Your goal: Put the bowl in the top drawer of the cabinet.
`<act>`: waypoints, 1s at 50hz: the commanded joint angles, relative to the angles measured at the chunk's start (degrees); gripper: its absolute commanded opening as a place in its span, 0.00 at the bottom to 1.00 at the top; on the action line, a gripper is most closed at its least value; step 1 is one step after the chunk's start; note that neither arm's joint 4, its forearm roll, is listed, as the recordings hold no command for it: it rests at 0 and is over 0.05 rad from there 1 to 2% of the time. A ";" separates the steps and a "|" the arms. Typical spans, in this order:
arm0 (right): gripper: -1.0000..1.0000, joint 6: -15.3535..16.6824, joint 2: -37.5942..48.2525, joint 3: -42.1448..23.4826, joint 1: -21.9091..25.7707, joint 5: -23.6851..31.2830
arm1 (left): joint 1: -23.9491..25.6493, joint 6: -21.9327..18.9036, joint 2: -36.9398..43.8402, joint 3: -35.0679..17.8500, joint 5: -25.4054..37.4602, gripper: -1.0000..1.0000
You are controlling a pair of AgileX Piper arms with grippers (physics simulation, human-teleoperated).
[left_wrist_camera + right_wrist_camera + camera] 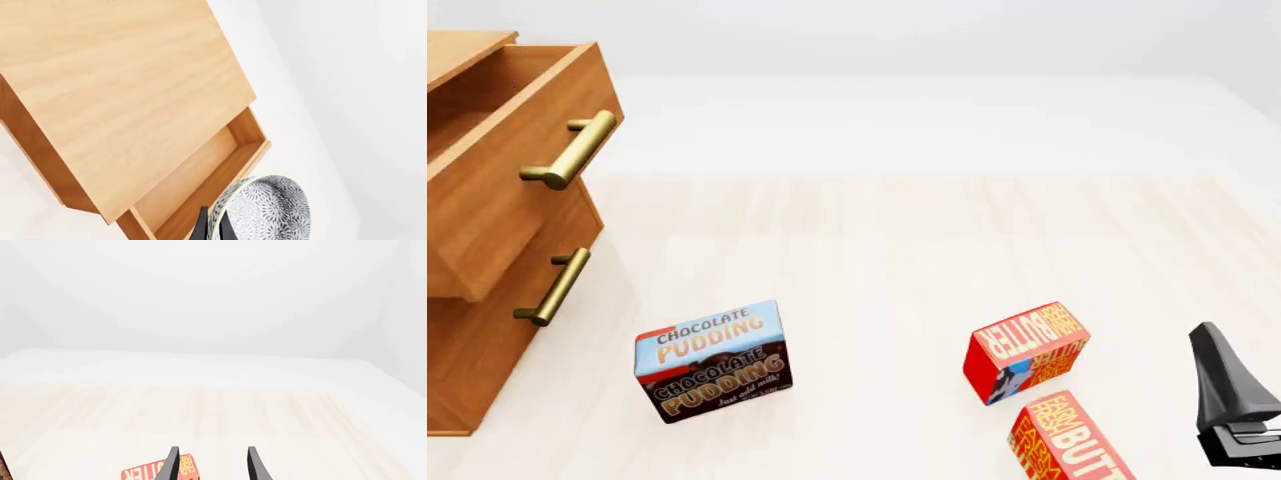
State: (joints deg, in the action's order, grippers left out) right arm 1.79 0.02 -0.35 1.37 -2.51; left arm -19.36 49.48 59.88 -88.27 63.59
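The bowl (270, 210), white with a dark leaf pattern, hangs tilted on edge in the left wrist view. My left gripper (213, 226) is shut on its rim, one finger on each side. It hangs just outside the front panel of the open top drawer (208, 194), whose inside is bare. From the front, the top drawer (507, 170) stands pulled out of the cabinet (481, 350), and neither bowl nor left arm shows. My right gripper (213, 466) is open and empty, low at the table's right.
A chocolate pudding box (711, 360) stands in front of the cabinet. Two red butter boxes (1028, 350) (1070, 440) lie near my right gripper (1214, 360). The lower drawer, with a brass handle (554, 285), is closed.
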 commanded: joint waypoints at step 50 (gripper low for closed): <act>1.00 0.20 -0.01 -0.01 -0.05 -0.98 | -9.22 5.14 10.09 -5.27 0.29 0.00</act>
State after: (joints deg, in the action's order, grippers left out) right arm 2.01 0.01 -0.36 1.36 -3.46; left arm -24.42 54.07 64.72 -89.88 63.32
